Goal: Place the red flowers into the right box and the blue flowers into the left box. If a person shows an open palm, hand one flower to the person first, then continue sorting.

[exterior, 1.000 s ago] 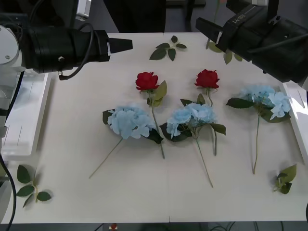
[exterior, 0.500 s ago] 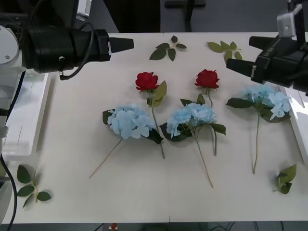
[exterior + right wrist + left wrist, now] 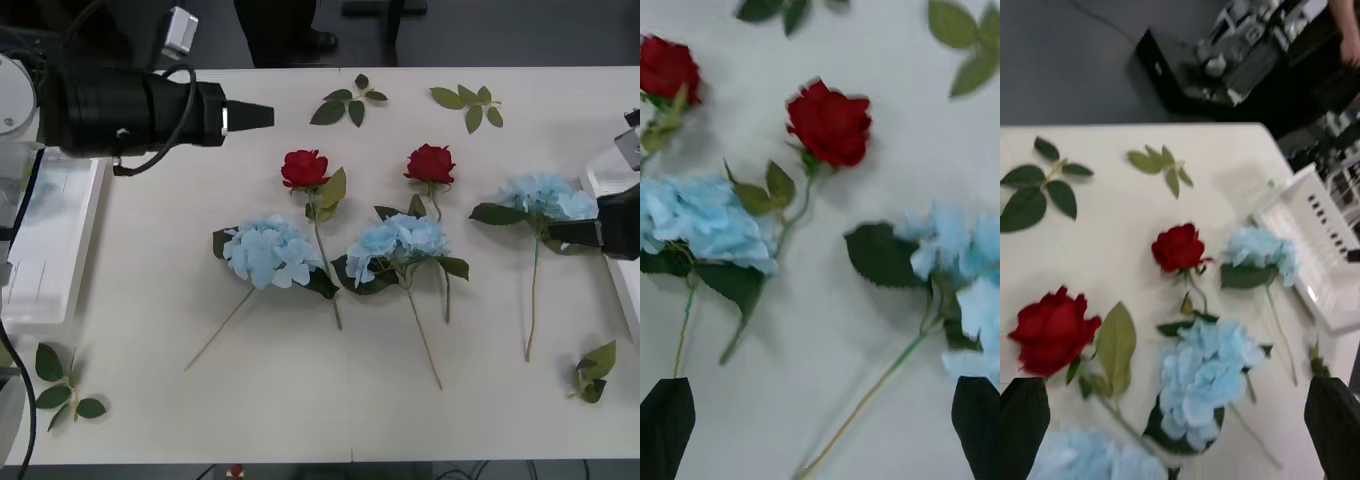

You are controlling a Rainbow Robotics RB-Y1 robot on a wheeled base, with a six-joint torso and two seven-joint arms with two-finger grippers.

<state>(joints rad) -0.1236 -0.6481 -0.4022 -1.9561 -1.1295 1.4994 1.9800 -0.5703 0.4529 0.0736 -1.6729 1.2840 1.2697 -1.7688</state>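
While the left gripper (image 3: 262, 115) reaches level over the table (image 3: 300, 410) with jaws spread, just beyond the red flowers (image 3: 305, 169), the right gripper (image 3: 565, 232) is coming down, spread over the blue flowers' (image 3: 545, 197) outermost cluster. That cluster lies just beside the right box (image 3: 1315, 247); the left box (image 3: 50, 235) sits across the table.

A pale surface (image 3: 150, 300) carries two red roses (image 3: 305, 168) toward the far side, three blue flowers (image 3: 268, 252) in a row nearer, loose leaf sprigs (image 3: 348, 103) at its edges, and white boxes (image 3: 45, 250) at either side.
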